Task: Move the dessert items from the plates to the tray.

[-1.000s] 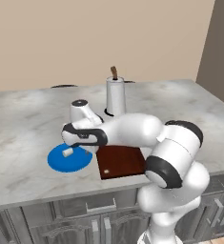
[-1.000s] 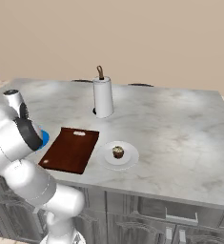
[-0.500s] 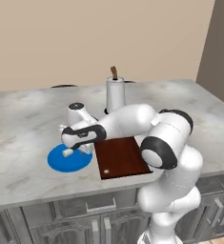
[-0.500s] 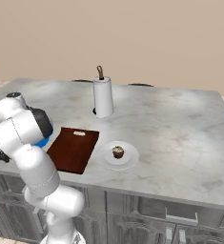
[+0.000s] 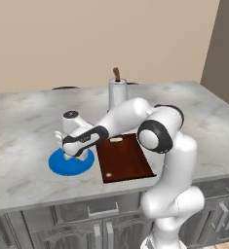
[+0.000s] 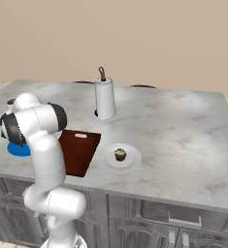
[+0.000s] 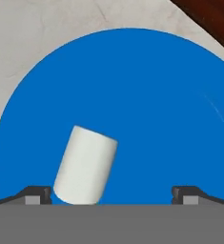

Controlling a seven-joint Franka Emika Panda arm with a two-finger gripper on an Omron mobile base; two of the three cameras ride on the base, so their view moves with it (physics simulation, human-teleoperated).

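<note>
Since a second ago the gripper (image 7: 111, 193) has been lowered over the blue plate (image 7: 147, 95), jaws spread wide, the marshmallow (image 7: 85, 165) lying near its middle, ungrasped, so pickup seems imminent.

No readable text, labels, brands, numbers or signs on anything.

The arm has swung lower and further left, bringing the pincer (image 5: 71, 154) down over the blue plate (image 5: 57, 165) (its elbow has folded in toward the base).
</note>
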